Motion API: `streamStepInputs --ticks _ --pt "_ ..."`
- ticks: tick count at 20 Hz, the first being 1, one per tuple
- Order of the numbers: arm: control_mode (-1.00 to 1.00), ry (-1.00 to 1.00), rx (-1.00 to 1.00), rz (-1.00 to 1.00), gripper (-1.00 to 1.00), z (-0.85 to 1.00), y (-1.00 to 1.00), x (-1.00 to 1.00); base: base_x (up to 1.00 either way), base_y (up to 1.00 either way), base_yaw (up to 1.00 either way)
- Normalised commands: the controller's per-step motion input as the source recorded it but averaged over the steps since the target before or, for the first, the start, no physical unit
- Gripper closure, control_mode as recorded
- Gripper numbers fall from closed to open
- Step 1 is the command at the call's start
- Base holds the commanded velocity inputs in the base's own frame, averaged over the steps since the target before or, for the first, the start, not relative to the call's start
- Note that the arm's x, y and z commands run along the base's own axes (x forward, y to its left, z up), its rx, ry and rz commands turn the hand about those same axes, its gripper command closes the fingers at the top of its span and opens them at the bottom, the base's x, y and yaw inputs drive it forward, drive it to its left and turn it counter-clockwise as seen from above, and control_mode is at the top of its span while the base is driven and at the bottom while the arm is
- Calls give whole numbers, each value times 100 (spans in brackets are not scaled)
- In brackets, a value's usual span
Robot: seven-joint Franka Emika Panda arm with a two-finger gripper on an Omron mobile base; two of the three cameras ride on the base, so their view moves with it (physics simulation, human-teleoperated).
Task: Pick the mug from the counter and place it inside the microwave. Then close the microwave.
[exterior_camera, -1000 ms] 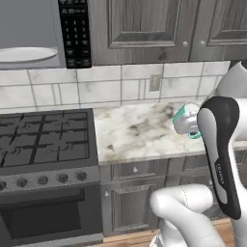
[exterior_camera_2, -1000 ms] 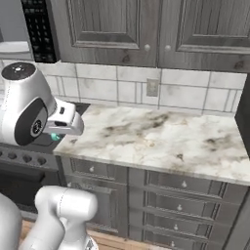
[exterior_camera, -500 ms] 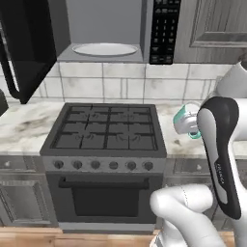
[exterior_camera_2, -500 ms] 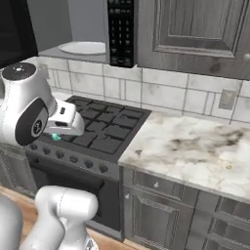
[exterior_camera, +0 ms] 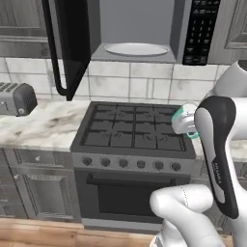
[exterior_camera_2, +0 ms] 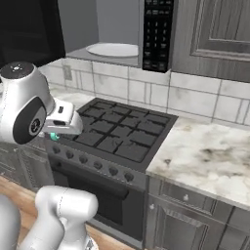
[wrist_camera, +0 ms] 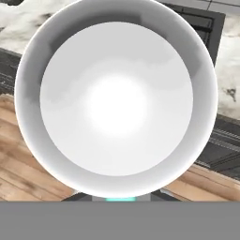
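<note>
- We have the mug (exterior_camera: 184,121) off the counter (exterior_camera: 41,126) and carried in the air, over the right front part of the black stove (exterior_camera: 135,131), behind the arm's dark-and-white link.
- From the left base camera we see only a strip of teal wall and the white rim; the arm covers the rest. From the right base camera a small teal sliver (exterior_camera_2: 52,136) peeks out under the white hand.
- The gripper (wrist_camera: 120,196) is pinched narrow on the mug. The hand camera looks straight into the white inside (wrist_camera: 116,101), and the rim nearly spans the frame, so we judge the fingers clamp the wall at the lower edge of that view. The fingertips themselves are hidden by the mug.
- Held that way, the mug's mouth faces the hand; that suits a rim grip taken from above.
- The microwave (exterior_camera: 140,34) hangs above the stove with its black door (exterior_camera: 67,46) swung wide to the left, so the grey cavity and the white turntable plate (exterior_camera: 136,49) lie open to us.
- The mug sits well below the cavity floor; we judge a lift and a forward reach are due next, keeping clear of the keypad panel (exterior_camera: 198,30) on the right.
- A toaster (exterior_camera: 17,99) stands on the counter left of the stove, well apart from the carry path.
- The door is not yet closed; that comes last.
</note>
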Motion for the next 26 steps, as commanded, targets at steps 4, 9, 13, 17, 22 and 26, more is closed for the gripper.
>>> streamStepInputs --ticks 4,9,13,17,22,26 --pt "100 0 0 0 100 0 0 0 27 1 -38" --pt "100 0 0 0 100 0 0 0 38 14 -44" --pt "100 0 0 0 100 0 0 0 42 36 -44" --pt "100 0 0 0 100 0 0 0 10 70 -34" --pt "100 0 0 0 100 0 0 0 0 77 -26" --pt "100 0 0 0 100 0 0 0 17 46 -19"
